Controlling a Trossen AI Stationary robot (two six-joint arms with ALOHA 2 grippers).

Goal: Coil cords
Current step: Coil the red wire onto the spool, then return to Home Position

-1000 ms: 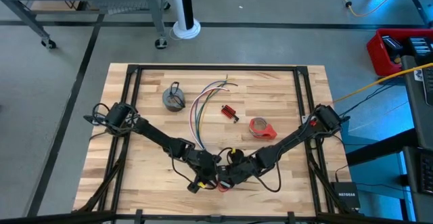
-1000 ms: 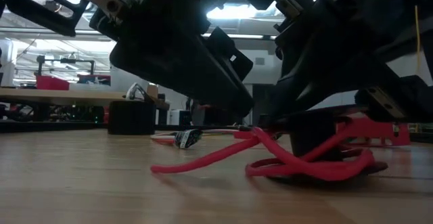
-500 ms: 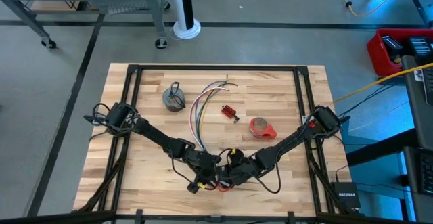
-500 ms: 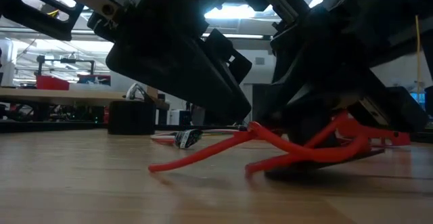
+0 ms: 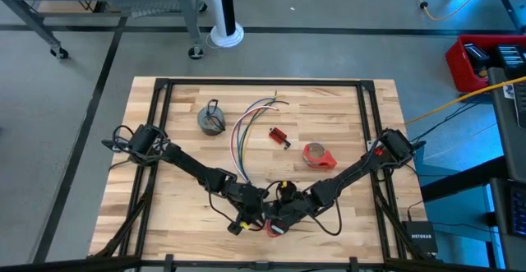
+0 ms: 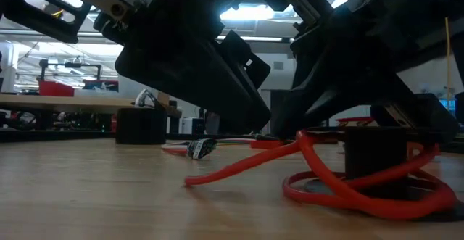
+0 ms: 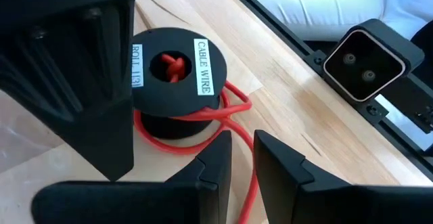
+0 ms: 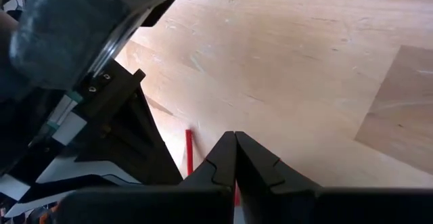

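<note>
A black spool (image 7: pixel 169 68) wound with red wire (image 7: pixel 223 116) stands on the wooden table (image 5: pixel 345 108) near its front edge; its top face carries a white label reading "CABLE WIRE". Loose turns of the red wire (image 6: pixel 348 189) lie slack around the base of the spool, and 1 free end trails away across the table in the low view. The left gripper (image 7: pixel 242 158) hangs just beside the spool with its 2 fingers a narrow gap apart; the red wire runs under that gap, but whether the fingers grip it cannot be told. The right gripper (image 8: pixel 235 158) is close by at the same spot, its 2 fingers pressed together tip to tip; a short length of red wire (image 8: pixel 189 153) shows beside them, and no held object can be made out between them. In the high view both grippers meet at the table's front centre, left gripper (image 5: pixel 244 219) and right gripper (image 5: pixel 277 223) almost touching. Farther back lie the long bundle of thin coloured wires (image 5: pixel 242 128), a small grey coil (image 5: pixel 211 120) to its left, a small red block (image 5: pixel 278 136) to its right, and a red tape roll (image 5: pixel 317 154) beyond that, all but the bundle well apart from the grippers.
</note>
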